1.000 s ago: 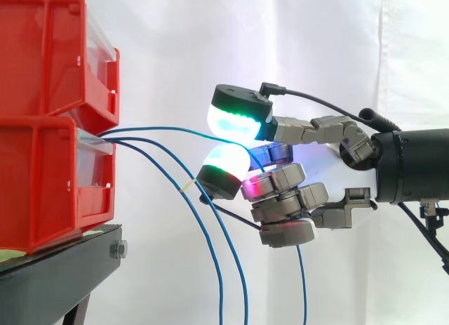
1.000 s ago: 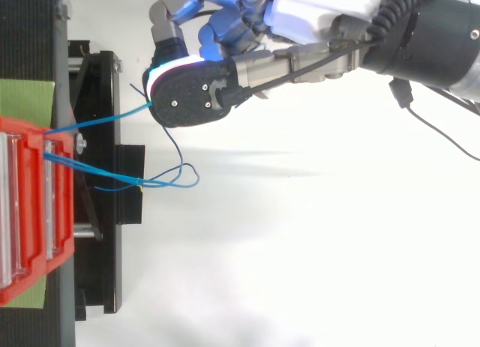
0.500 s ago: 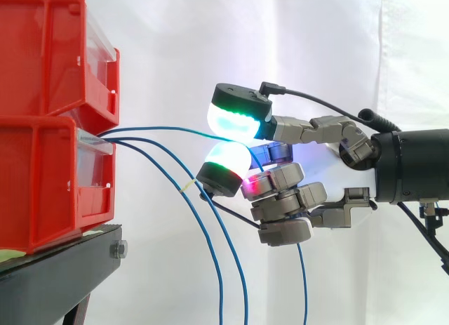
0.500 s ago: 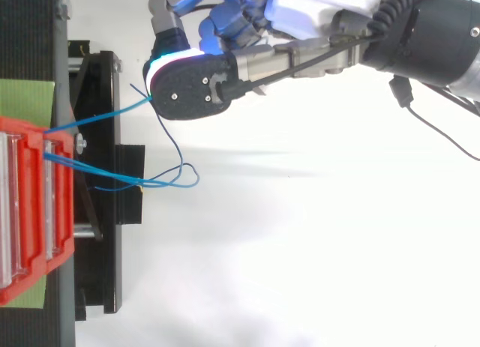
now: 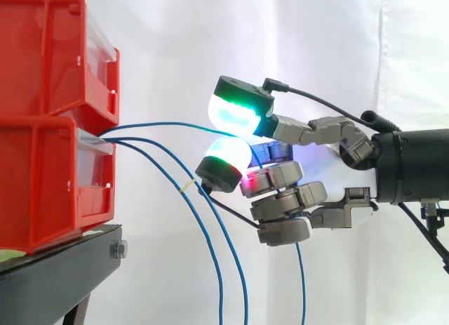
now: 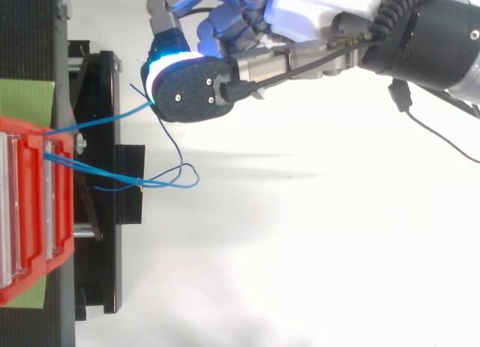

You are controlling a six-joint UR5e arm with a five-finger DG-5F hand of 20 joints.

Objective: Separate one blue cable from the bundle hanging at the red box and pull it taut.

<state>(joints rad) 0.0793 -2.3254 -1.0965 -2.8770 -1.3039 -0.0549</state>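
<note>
Several thin blue cables leave the front of the lower red bin. The topmost blue cable runs almost level to the right and ends between two glowing fingertips of my hand, which pinch it from above and below. Past the pinch, its loose end hangs down under the hand. From above, that same cable runs straight from the red bin to the hand. The two other blue cables droop in a slack curve away from the hand.
A second red bin is stacked on the lower one, both on a black stand at the left. The slack cables form a loop just off the stand. A white curtain hangs behind.
The upper fingertip has tipped up slightly and the lower one has shifted a little. The hand and the held cable stay almost where they were.
</note>
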